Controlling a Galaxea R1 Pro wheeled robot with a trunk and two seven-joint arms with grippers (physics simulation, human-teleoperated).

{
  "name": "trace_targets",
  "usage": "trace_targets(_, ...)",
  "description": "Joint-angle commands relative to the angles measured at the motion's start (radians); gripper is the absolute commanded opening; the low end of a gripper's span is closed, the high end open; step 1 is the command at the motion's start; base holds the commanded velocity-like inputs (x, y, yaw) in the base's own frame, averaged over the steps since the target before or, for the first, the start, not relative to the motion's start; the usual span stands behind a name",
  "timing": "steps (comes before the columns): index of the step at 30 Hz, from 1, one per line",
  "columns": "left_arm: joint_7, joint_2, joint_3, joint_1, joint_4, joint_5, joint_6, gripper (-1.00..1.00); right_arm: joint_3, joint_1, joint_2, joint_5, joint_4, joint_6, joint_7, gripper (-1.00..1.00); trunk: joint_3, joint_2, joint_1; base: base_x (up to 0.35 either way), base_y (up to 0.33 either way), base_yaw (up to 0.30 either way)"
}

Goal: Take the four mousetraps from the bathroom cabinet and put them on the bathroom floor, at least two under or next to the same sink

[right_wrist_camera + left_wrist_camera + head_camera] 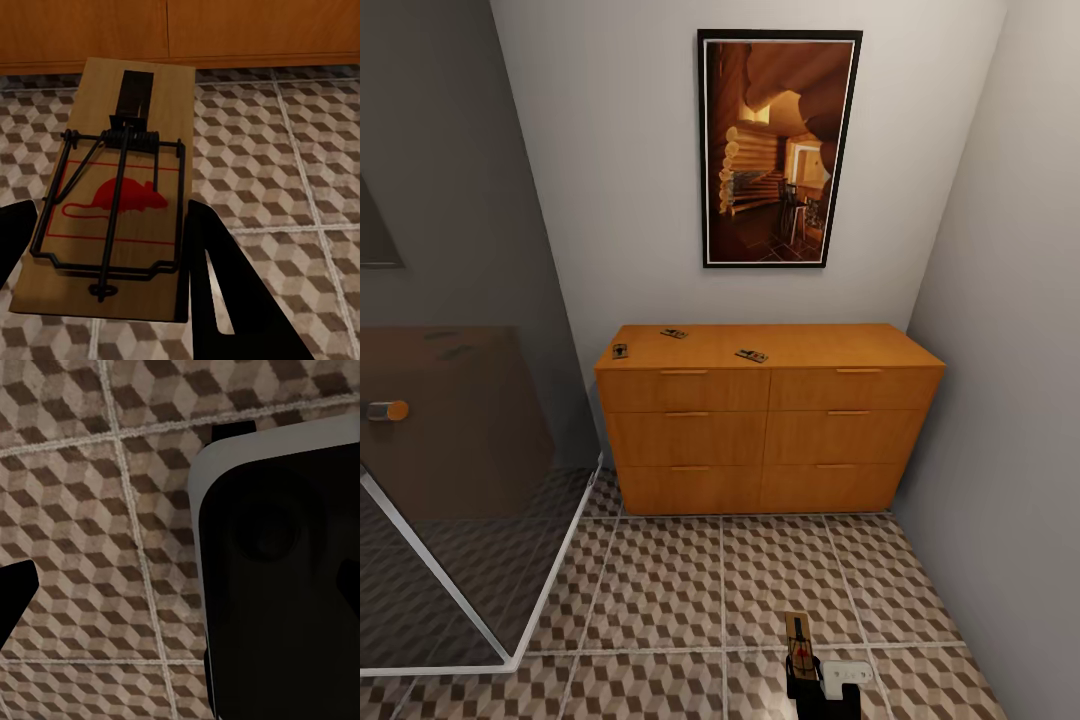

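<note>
Three mousetraps (pixel 620 350) (pixel 674 333) (pixel 751 355) lie on the flat top of the orange-brown cabinet (pixel 770 440), which stands against the far wall with its drawers closed. A further mousetrap (pixel 797 638) is held low over the cube-patterned bathroom floor (pixel 690 580) in front of the cabinet. My right gripper (pixel 803 674) is shut on it. The right wrist view shows this mousetrap (pixel 120 187) close up, with its wire bar and red mouse mark, between my right gripper's (pixel 112 214) black fingers (pixel 217 285). One left fingertip (pixel 15 600) hangs above the floor tiles (pixel 97 510) with nothing held.
A glass shower enclosure with a white frame (pixel 460 600) takes up the left side. The right wall (pixel 1010 420) runs close beside the cabinet. A framed picture (pixel 780 150) hangs above the cabinet. A dark part of the robot's body (pixel 277 585) sits beside the left gripper.
</note>
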Motion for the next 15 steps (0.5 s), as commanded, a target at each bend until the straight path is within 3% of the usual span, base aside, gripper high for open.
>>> trace_targets(1,0.003,0.000,-0.007,-0.002,0.004,0.000,-0.007,1.00,-0.002,-0.001,0.000,0.008,0.001,-0.002,-0.005,-1.00,-0.001,-0.001,0.000,0.000,0.000,0.000)
trace_targets(15,0.003,0.000,-0.007,-0.002,0.004,0.000,-0.007,1.00,-0.002,-0.001,0.000,0.008,0.001,-0.002,-0.005,-1.00,-0.001,-0.001,0.000,0.000,0.000,0.000)
